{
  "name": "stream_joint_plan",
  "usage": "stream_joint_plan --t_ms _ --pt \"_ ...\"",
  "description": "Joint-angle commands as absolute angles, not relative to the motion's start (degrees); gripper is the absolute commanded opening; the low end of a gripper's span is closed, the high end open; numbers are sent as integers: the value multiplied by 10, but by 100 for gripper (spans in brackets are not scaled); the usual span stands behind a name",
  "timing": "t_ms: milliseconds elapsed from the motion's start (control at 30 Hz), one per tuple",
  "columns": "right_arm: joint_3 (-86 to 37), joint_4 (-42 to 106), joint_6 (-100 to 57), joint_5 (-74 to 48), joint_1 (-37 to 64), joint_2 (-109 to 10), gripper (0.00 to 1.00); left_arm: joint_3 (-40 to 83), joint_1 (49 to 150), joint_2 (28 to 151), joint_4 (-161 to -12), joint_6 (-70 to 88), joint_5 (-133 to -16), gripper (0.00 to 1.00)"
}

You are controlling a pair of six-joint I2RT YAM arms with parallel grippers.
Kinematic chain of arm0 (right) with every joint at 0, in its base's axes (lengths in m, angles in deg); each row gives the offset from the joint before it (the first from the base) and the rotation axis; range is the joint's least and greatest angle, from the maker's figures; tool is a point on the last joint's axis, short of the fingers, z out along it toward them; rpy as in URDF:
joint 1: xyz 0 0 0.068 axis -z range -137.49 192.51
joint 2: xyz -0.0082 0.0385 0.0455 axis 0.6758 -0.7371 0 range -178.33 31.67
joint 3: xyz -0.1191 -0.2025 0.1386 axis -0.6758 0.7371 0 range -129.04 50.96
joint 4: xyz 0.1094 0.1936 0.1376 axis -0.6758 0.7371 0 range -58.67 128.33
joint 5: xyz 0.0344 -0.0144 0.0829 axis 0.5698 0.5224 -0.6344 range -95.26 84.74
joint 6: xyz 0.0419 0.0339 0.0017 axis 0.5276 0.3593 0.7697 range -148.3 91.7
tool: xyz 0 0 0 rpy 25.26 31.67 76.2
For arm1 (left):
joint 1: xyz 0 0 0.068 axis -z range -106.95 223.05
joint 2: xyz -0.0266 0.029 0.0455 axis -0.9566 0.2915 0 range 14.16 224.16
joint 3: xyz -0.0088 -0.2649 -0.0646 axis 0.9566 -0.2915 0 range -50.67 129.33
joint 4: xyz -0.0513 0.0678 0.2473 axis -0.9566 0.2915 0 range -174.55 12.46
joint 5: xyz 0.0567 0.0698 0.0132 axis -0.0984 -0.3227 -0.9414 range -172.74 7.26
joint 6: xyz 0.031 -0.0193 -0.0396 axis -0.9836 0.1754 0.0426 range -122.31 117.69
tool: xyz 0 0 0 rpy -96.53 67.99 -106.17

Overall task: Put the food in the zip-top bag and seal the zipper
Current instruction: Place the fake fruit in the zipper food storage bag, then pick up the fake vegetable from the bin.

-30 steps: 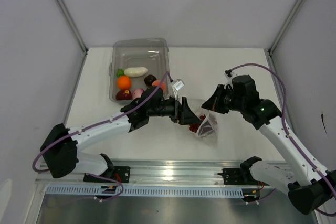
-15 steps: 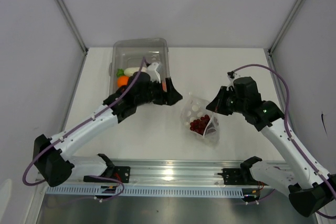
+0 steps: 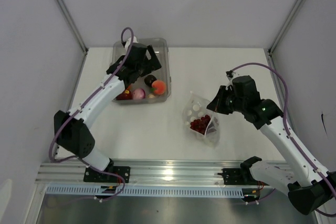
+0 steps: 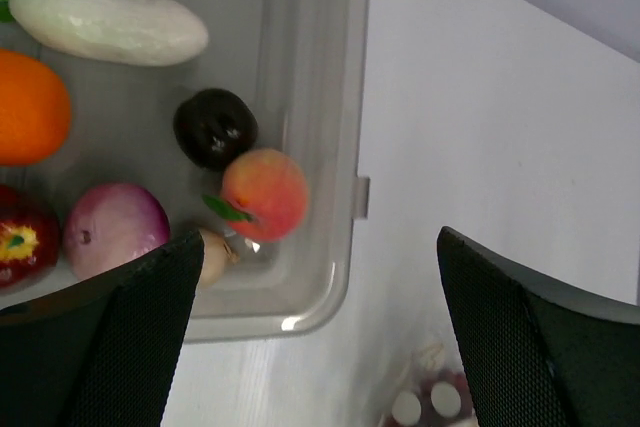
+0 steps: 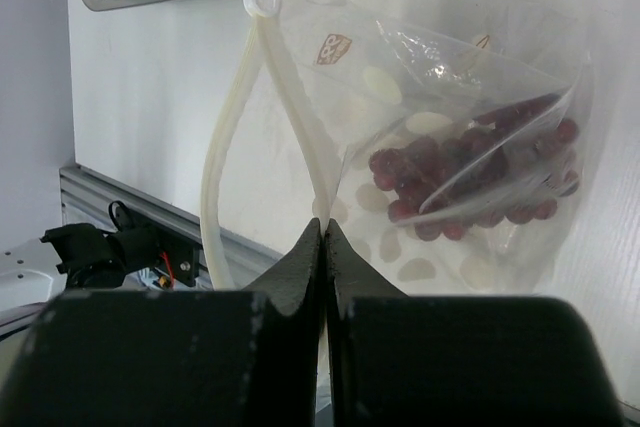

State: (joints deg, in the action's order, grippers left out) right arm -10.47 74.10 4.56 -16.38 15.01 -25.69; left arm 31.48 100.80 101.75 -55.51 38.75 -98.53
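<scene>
The left gripper (image 4: 320, 247), fingers spread wide, hangs over the rigid clear plastic bin (image 4: 340, 147) with the round peach-coloured toy fruit (image 4: 264, 192) at its five o'clock (this arm is nearer), while the right gripper (image 5: 322, 227) pinches the mouth of the clear floppy zip-top bag (image 3: 202, 121), four o'clock of the bin.

The scene is lit brightly and evenly from above, and only faint, soft shadows are cast on the table (image 3: 157, 135). Glare is seen on the metal rail (image 3: 168, 176). The left gripper's fingers (image 4: 110, 337) are rendered dark and blurred in the left wrist view, and a small highlight is caught on the bin's rim (image 4: 290, 324).
</scene>
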Motion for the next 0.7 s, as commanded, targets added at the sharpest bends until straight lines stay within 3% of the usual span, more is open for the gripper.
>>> stream_joint_plan --t_ms 0,433,667 --pt "-131 741 24 -154 152 -263 0 380 972 1078 -531 406 -1009 100" --pt "-119 748 2 -135 153 -269 0 615 880 1280 -570 106 -743 99" --pt "-111 737 -15 -148 155 -279 0 638 876 1332 -526 -140 -811 100"
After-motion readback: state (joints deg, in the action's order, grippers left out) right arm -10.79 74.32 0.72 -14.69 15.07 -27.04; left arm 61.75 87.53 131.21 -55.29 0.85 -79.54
